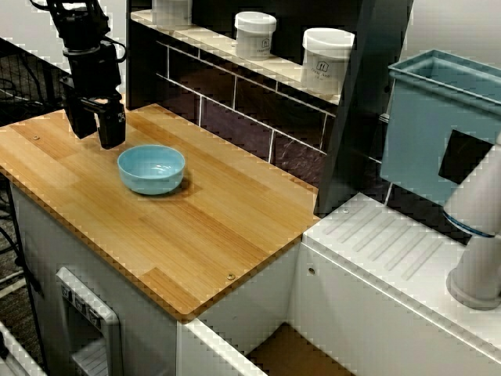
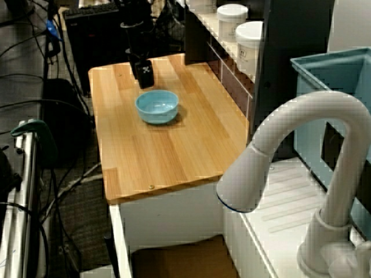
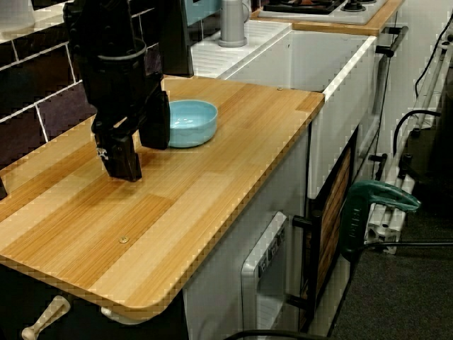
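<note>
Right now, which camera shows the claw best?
The low view along the counter: the claw fills the foreground, both fingers apart, beside the blue bowl. The view facing the shelf shows it smaller; the view past the faucet shows it tiny, fingers merged.

bowl (image 1: 151,168) on counter (image 1: 219,227) | hand (image 1: 95,131) just beside bowl | jars (image 1: 327,59) on shelf (image 1: 210,39) behind
</note>
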Controlling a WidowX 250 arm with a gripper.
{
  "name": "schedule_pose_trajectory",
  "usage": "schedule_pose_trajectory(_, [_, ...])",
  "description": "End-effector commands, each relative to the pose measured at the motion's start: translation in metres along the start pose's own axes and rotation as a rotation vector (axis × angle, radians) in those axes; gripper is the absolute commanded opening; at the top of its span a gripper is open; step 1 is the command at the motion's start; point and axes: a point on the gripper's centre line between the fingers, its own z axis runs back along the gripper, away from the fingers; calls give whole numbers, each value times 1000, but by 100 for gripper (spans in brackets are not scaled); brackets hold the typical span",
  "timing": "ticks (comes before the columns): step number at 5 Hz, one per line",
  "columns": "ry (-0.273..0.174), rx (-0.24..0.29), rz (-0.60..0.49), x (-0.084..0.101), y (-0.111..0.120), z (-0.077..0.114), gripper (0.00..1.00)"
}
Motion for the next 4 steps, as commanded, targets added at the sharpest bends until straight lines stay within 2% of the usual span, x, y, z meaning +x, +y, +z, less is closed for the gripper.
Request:
schedule_pose_trajectory(1, [-43, -7, 0, 1, 2, 24, 100])
schedule_pose_trajectory(4, [-39, -15, -57, -4, -54, 32, 100])
